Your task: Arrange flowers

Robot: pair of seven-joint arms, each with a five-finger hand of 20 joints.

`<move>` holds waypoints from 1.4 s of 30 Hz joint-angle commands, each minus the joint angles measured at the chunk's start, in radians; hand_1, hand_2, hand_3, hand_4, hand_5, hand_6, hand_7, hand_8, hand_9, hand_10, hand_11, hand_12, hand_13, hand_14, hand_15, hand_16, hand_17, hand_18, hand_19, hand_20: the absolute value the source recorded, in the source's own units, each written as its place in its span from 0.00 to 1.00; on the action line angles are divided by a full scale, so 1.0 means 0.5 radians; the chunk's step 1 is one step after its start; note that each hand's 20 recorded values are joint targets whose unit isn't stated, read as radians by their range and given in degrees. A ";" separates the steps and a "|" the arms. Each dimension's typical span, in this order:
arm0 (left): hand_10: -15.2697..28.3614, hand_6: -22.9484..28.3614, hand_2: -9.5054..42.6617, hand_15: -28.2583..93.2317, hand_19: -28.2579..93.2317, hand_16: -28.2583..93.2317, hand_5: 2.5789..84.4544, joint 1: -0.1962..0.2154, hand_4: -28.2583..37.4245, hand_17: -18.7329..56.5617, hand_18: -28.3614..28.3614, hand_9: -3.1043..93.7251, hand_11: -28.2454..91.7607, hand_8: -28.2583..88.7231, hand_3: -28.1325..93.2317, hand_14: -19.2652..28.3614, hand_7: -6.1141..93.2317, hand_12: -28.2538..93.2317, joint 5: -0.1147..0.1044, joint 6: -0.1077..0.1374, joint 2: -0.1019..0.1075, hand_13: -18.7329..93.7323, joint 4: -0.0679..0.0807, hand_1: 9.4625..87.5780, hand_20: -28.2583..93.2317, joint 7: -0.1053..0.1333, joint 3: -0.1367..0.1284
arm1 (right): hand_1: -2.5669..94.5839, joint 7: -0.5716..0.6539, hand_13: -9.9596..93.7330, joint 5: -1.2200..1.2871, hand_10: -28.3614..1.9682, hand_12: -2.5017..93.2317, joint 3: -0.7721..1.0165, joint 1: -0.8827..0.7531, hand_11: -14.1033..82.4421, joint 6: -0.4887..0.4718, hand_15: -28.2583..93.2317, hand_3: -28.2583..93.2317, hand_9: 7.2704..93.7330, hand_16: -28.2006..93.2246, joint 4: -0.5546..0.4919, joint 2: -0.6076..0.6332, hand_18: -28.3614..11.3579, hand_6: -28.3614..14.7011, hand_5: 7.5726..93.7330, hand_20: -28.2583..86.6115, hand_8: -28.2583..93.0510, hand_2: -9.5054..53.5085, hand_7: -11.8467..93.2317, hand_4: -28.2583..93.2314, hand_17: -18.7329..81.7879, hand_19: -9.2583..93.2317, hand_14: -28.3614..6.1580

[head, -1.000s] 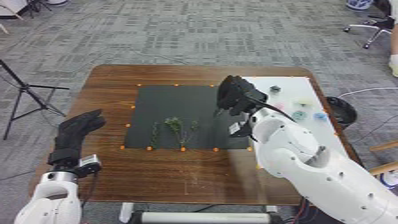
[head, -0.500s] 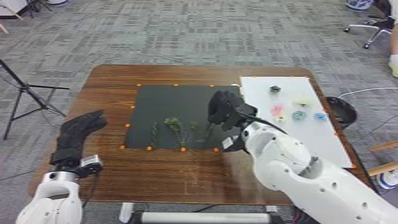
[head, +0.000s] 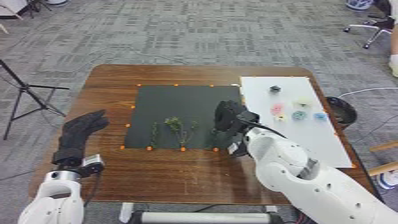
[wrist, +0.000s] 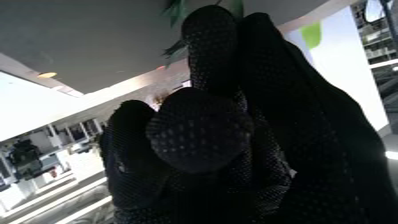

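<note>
Right hand [head: 233,118] sits over the dark mat [head: 178,97], at the edge next to the white board [head: 322,145]. Its fingers look clamped on a green sprig [wrist: 176,13]; leaves poke out past the tips. Can't tell how firm the pinch is. Left hand [head: 82,131] is off the mat's opposite side, over the worktop [head: 178,177], fingers extended and slack, holding nothing.

On the mat: thin stem [head: 155,134] by the far-left part, bushy stem [head: 173,123] nearer its middle, both running roughly toward the near edge. Flower heads are on the board beside the mat: pink head [head: 276,108], teal head [head: 299,115], dark head [head: 275,89], a few more.

Step in hand, my read: laying the sprig down as another stem in the row. To do it well: line it up with the others, foot toward the orange marker [head: 216,149] on the mat's near edge. Get it flat and low before letting go; a drop from height will roll or twist it. Open thumb and fingers evenly, then lift straight up so leaves don't snag on the glove. Don't sweep sideways toward the bushy stem, it'd drag. Heads can go on once the stems lie right.
</note>
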 commanded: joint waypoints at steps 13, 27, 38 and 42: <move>0.70 0.51 0.27 0.43 0.37 0.25 0.62 0.003 0.00 0.35 0.75 0.58 0.42 0.19 0.79 0.82 0.20 0.34 0.001 -0.030 -0.024 0.55 0.007 0.20 0.41 0.006 0.017 | 0.67 0.019 0.99 -0.028 0.65 0.48 0.024 0.043 0.26 -0.022 0.66 0.69 1.00 0.55 0.080 -0.065 0.44 0.59 0.77 0.68 0.38 0.00 0.41 0.20 0.83 1.00 0.78; 0.70 0.51 0.26 0.44 0.37 0.25 0.62 -0.009 0.00 0.35 0.75 0.58 0.42 0.19 0.79 0.82 0.20 0.34 -0.011 0.004 -0.022 0.55 0.014 0.20 0.41 0.033 0.035 | 0.62 0.030 0.98 0.012 0.63 0.46 0.060 0.037 0.24 -0.097 0.67 0.68 0.96 0.55 0.061 -0.080 0.42 0.57 0.73 0.68 0.38 0.00 0.39 0.22 0.82 1.00 0.76; 0.70 0.51 0.26 0.44 0.37 0.25 0.62 -0.014 0.00 0.35 0.76 0.58 0.43 0.19 0.79 0.82 0.20 0.34 -0.012 0.000 -0.021 0.55 0.016 0.20 0.41 0.034 0.041 | 0.50 0.033 0.98 0.065 0.51 0.28 0.082 0.037 0.36 -0.098 0.65 0.72 0.89 0.54 0.055 -0.072 0.42 0.56 0.70 0.67 0.34 0.00 0.31 0.21 0.82 1.00 0.75; 0.70 0.51 0.26 0.44 0.37 0.25 0.62 -0.007 0.00 0.35 0.76 0.58 0.43 0.19 0.79 0.82 0.21 0.34 -0.013 0.001 -0.020 0.55 0.013 0.20 0.41 0.035 0.038 | 0.46 0.032 0.99 0.079 0.50 0.24 0.107 0.028 0.36 -0.092 0.64 0.73 0.88 0.54 0.044 -0.070 0.42 0.57 0.70 0.67 0.25 0.00 0.30 0.20 0.82 1.00 0.74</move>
